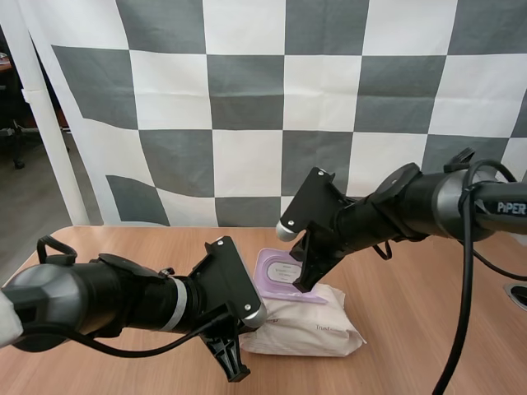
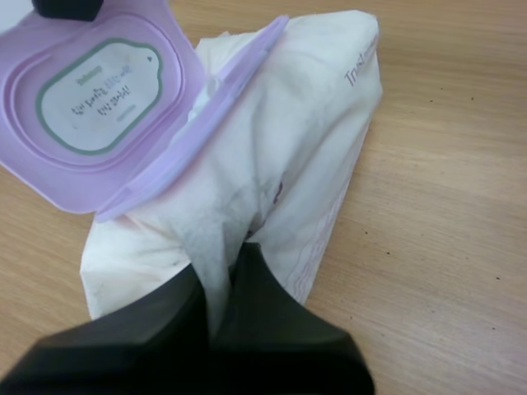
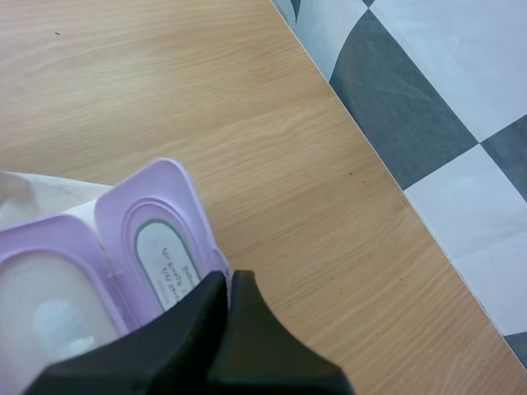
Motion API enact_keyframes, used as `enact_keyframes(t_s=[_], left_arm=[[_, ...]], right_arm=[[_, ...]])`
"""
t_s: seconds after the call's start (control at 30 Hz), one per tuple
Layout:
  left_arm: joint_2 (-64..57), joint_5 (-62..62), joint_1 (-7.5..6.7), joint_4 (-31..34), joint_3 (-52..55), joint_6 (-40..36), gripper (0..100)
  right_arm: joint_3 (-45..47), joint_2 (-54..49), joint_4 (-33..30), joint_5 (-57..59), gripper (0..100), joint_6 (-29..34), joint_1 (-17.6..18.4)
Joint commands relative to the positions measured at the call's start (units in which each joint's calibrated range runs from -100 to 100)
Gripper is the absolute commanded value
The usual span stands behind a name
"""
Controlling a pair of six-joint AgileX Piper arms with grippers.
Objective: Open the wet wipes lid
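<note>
Found pack (image 1: 313, 329) lying flat on table (image 1: 436, 329), lower centre of high view, between the two arms. Noted lid (image 1: 278, 270) swung up and back off the pack's top, just above the pack in that view; judged task largely complete. Found left gripper (image 2: 222, 280) clenched on a pinched-up fold of wrapper at pack's near end, pinning it in place. Found right gripper (image 3: 228, 284) closed tight on lid's free rim. Saw a wipe in the uncovered opening (image 3: 49, 317) beside the hinge.

Judged pack light, soft and yielding. Expect wrinkling of film under any pinch, and lifting or sliding if unrestrained. Recommend anchoring at an end fold, not the middle. Judged lid thin, stiff plastic on a flexible hinge, smooth-faced and liable to slip. Recommend hold at free rim opposite hinge, with modest force to spare the hinge.
</note>
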Motion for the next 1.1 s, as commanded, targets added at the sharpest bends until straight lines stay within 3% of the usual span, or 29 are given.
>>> enact_keyframes(t_s=[0.0,0.67,0.87,1.07], left_arm=[[0.0,-0.4,-0.02,0.0,0.0,0.8,0],[0.0,-2.8,-0.02,0.0,0.0,0.5,0],[0.0,-3.6,-0.02,0.0,0.0,0.0,0],[0.0,-4.4,-0.02,0.0,0.0,0.0,0]], right_arm=[[0.2,2.3,0.5,0.6,0,-1.0,0.0],[0.2,11.8,1.6,4.0,0,-2.0,0.0],[0.0,1.6,1.4,2.7,0,-0.2,0.0],[-4.8,-13.1,-11.1,8.8,0,13.5,0.0]])
